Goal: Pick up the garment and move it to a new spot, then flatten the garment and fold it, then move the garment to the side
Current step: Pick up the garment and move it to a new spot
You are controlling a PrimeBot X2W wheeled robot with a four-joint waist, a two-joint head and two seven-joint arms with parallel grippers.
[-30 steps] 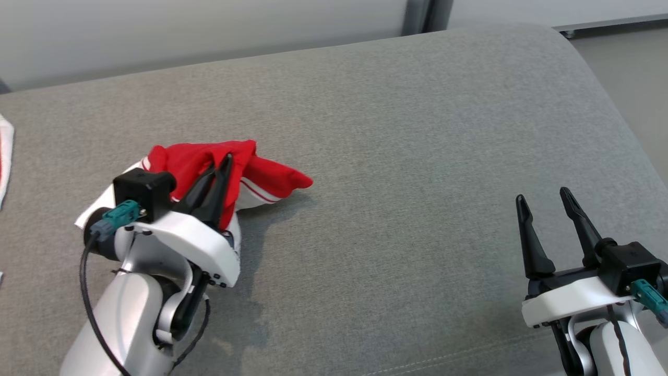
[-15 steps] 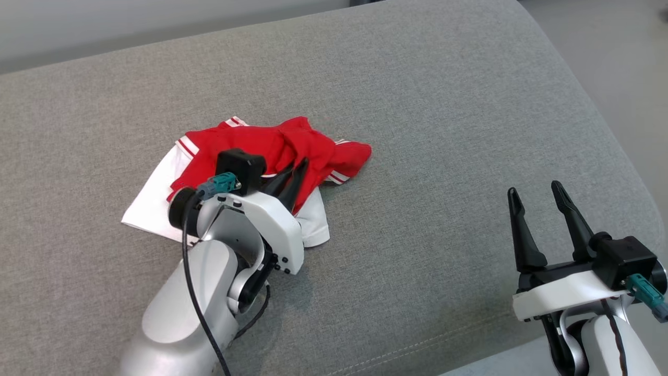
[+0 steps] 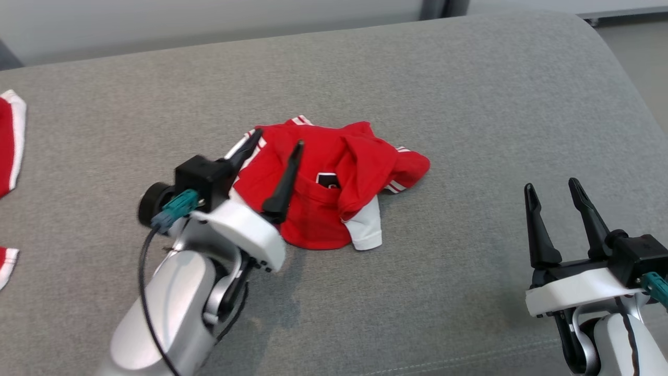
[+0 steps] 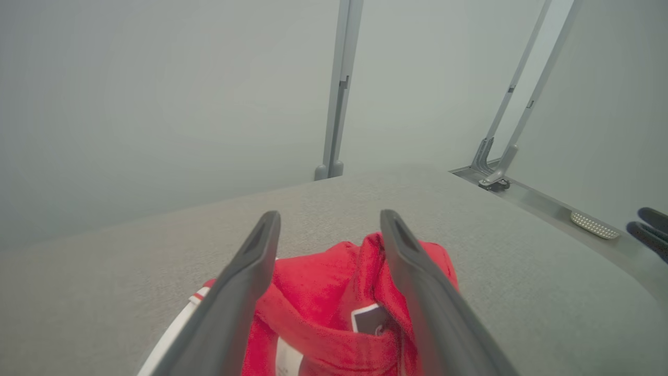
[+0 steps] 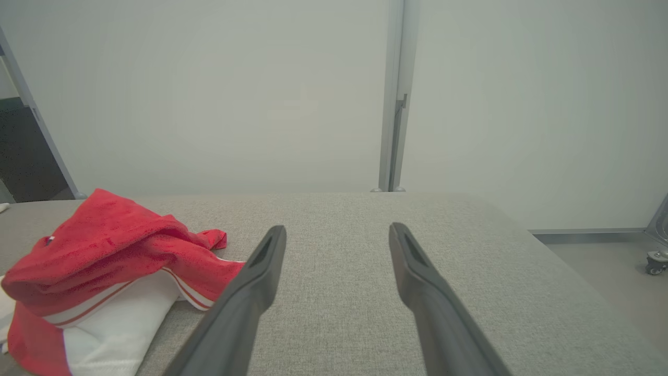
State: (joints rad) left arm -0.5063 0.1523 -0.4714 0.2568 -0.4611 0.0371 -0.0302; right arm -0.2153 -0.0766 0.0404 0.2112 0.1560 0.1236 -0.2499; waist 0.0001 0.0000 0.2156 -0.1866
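You have the crumpled red knit garment with white panels and striped trim (image 3: 339,183) lying in a loose heap near the middle of the grey woven upholstered surface (image 3: 469,104). Its red cloth is bunched into soft ridges. A white cuffed piece sticks out at the near edge, and thin red-and-white stripes show along the hems. A small black label (image 3: 329,180) sits in a fold near the middle of the heap.

Your left gripper (image 3: 278,137) is at the garment's left side, its two long dark tapered fingers spread well apart and angled over the red cloth. In the left wrist view the left gripper (image 4: 330,214) has the garment (image 4: 323,308) low between the fingers, with the label (image 4: 368,318) close to the right-hand finger. No cloth is pinched between the fingers. From these views you cannot tell whether either finger touches the fabric.

Your right gripper (image 3: 550,184) is well off to the right over bare upholstery, its fingers also apart and holding nothing. In the right wrist view, the right gripper (image 5: 338,227) points along the grey weave, with the garment (image 5: 104,245) humped at the left.

Another flat red-and-white cloth (image 3: 10,141) lies at the far left edge, well apart from the heap.
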